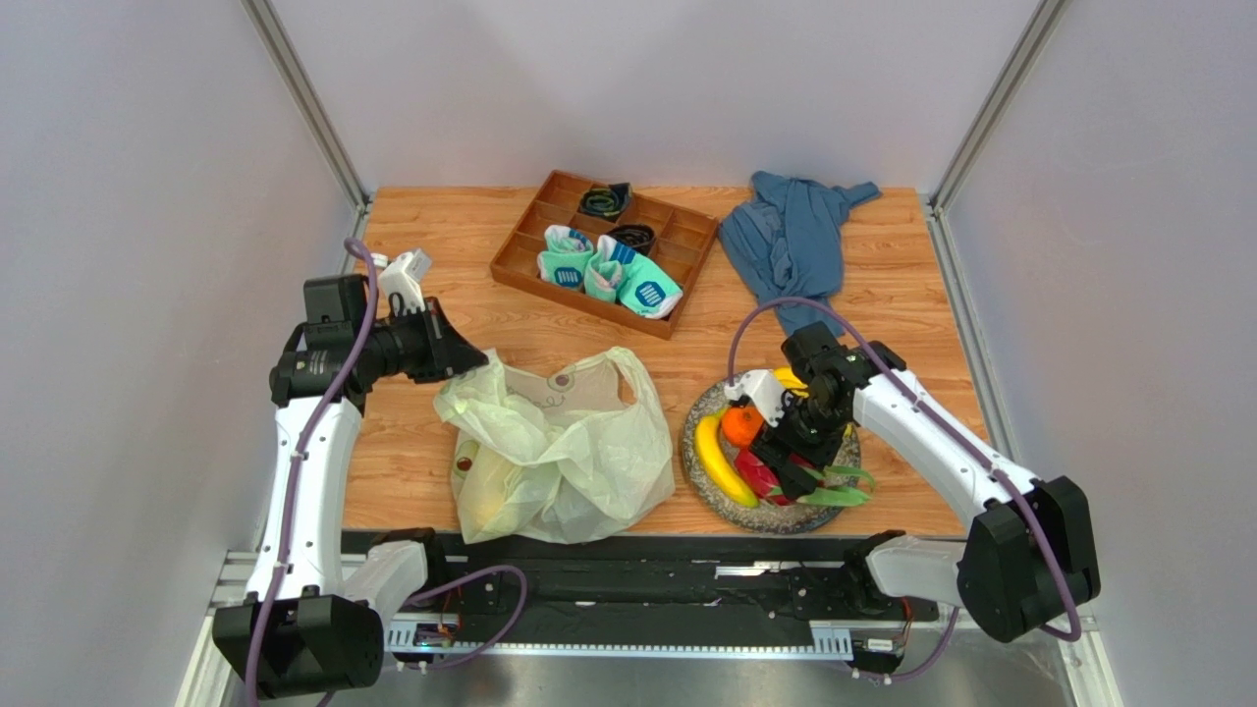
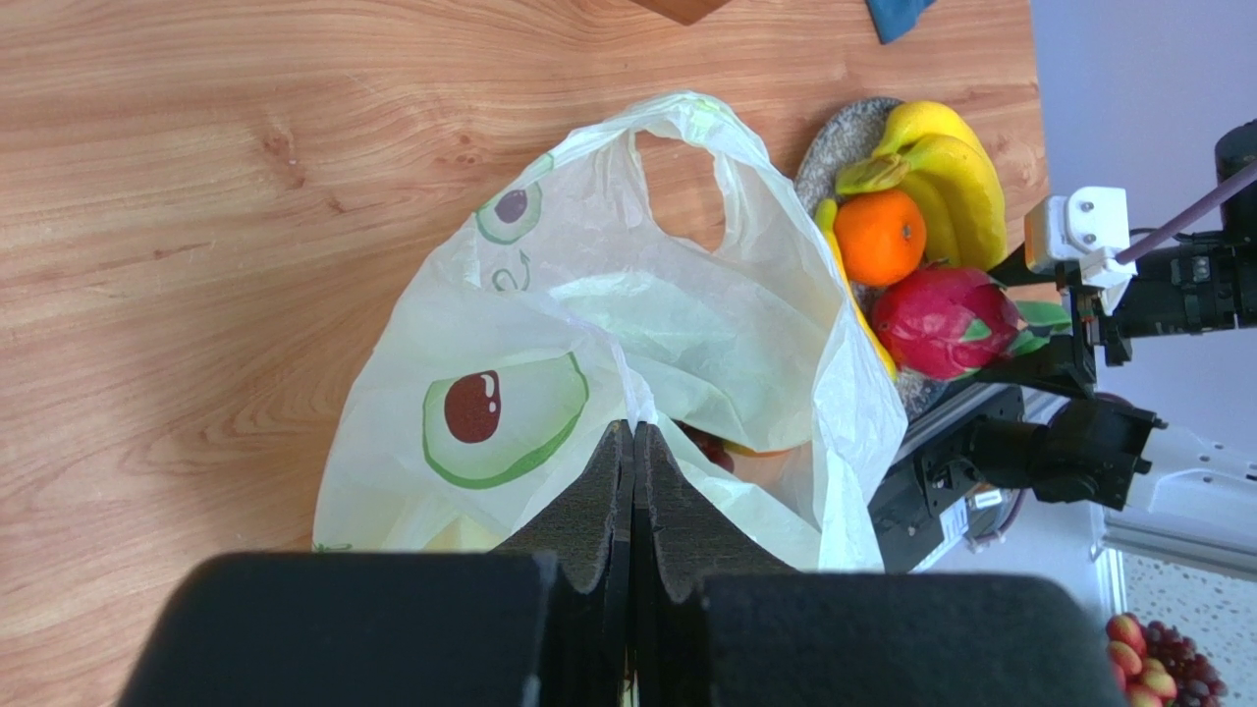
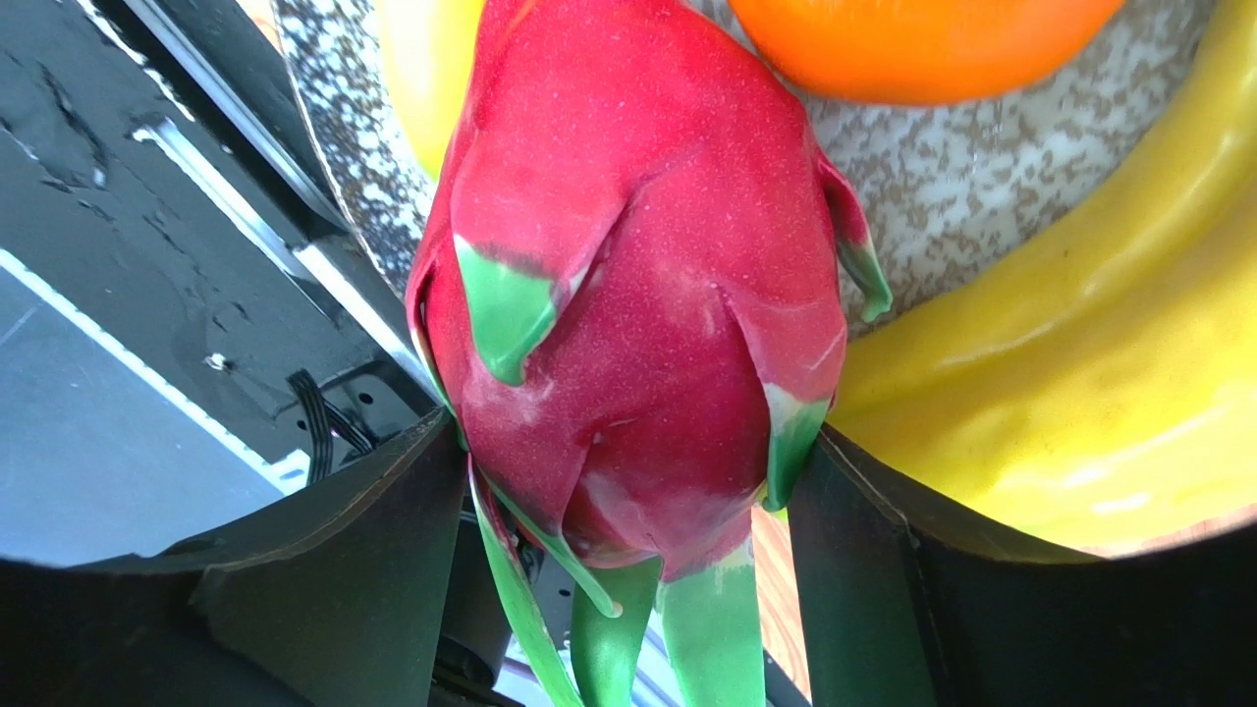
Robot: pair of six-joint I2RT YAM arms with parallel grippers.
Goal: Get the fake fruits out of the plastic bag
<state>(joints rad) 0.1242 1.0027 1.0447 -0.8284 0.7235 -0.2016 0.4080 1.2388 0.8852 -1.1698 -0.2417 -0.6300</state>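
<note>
Right gripper clamps dragon fruit, long axis vertical in frame, green tips downward; left gripper closed together at plastic bag, whose contents are largely obscured.

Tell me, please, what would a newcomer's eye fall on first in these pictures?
First, the bright pink dragon fruit, gripped between the fingers of the right gripper over the speckled plate at the near right, beside a banana and an orange. Next, the crumpled pale plastic bag in the near middle, with the shut left gripper at its edge.
</note>
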